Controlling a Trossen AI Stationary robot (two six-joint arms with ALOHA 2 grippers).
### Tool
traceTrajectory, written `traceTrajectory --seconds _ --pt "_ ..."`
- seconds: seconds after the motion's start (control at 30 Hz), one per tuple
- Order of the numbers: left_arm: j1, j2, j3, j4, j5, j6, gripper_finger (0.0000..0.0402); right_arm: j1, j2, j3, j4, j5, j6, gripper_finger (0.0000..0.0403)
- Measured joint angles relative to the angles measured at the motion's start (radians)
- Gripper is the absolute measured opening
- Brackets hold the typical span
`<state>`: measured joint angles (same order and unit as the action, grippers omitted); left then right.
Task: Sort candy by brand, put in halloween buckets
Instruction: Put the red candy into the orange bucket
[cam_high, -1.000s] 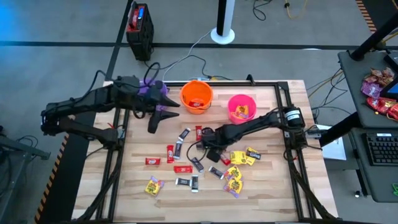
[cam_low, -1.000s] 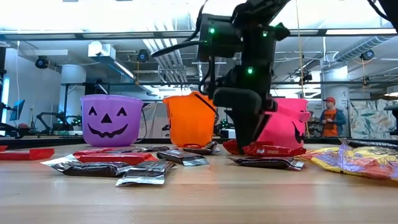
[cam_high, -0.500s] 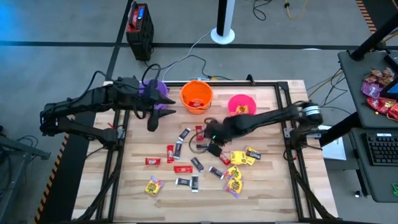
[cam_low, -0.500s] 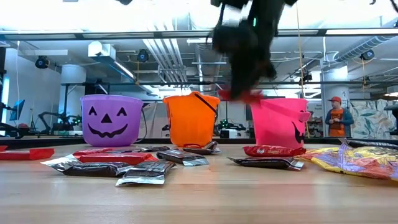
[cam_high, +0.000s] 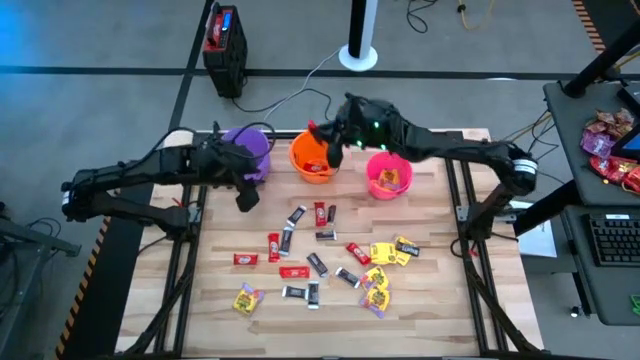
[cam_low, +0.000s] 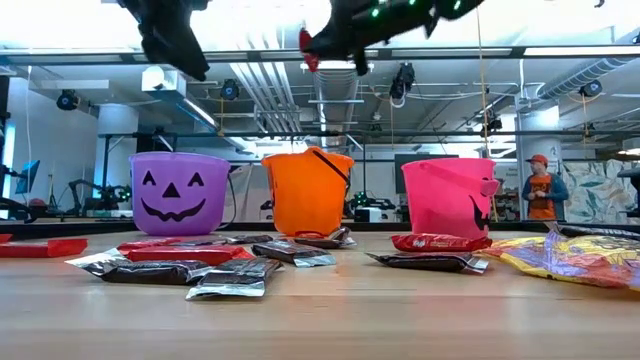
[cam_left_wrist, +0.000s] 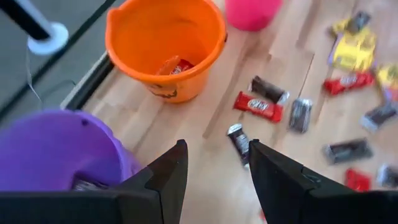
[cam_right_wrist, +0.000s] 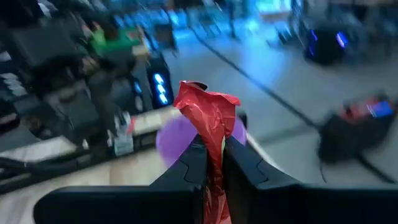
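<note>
Wooden planks form the bench (cam_high: 430, 290), which stands on a grey floor with cables trailing off toward 12 o'clock. Along the bench's 12 o'clock edge sit the three halloween buckets: the purple bucket (cam_high: 247, 146) at about 10 o'clock, the orange bucket (cam_high: 314, 160) just beside it toward the middle, and the pink bucket (cam_high: 388, 175) at about 1 o'clock. In the left wrist view the orange bucket holds a red piece, and yellow shows inside the pink one in the high view.

The right end effector (cam_high: 318, 134) hangs above the 12 o'clock rim of the orange bucket, its fingers pressed together on a red candy bar (cam_right_wrist: 210, 118); in the right wrist view the crinkled red wrapper stands up out of the pinch. In the low view it sits high over the orange bucket, well clear of the rim.

The left end effector (cam_left_wrist: 214, 171) hovers beside the purple bucket, its fingers spread with nothing between them.

Loose candy (cam_high: 315, 263) lies scattered across the middle of the bench: red bars, dark bars, and yellow packets (cam_high: 378, 285) gathered toward 4 o'clock.
</note>
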<state>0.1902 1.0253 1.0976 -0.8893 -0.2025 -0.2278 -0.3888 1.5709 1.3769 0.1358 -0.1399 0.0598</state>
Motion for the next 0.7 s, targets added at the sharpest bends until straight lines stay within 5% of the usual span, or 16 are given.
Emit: traceTrajectory --seconds 0.27,0.43,0.7 --pt "0.0 -0.081 -0.016 0.025 -0.156 -0.289 0.0153 -0.126 0.161 -0.003 0.245 -0.202 -0.022 0.0023" --pt "0.0 -0.119 -0.016 0.025 -0.212 -0.442 0.0153 -0.172 0.149 -0.001 0.198 -0.265 -0.007 0.0023" --pt "0.0 -0.107 -0.016 0.025 -0.257 -0.464 0.0153 -0.209 0.139 -0.001 0.07 -0.319 -0.013 0.0023"
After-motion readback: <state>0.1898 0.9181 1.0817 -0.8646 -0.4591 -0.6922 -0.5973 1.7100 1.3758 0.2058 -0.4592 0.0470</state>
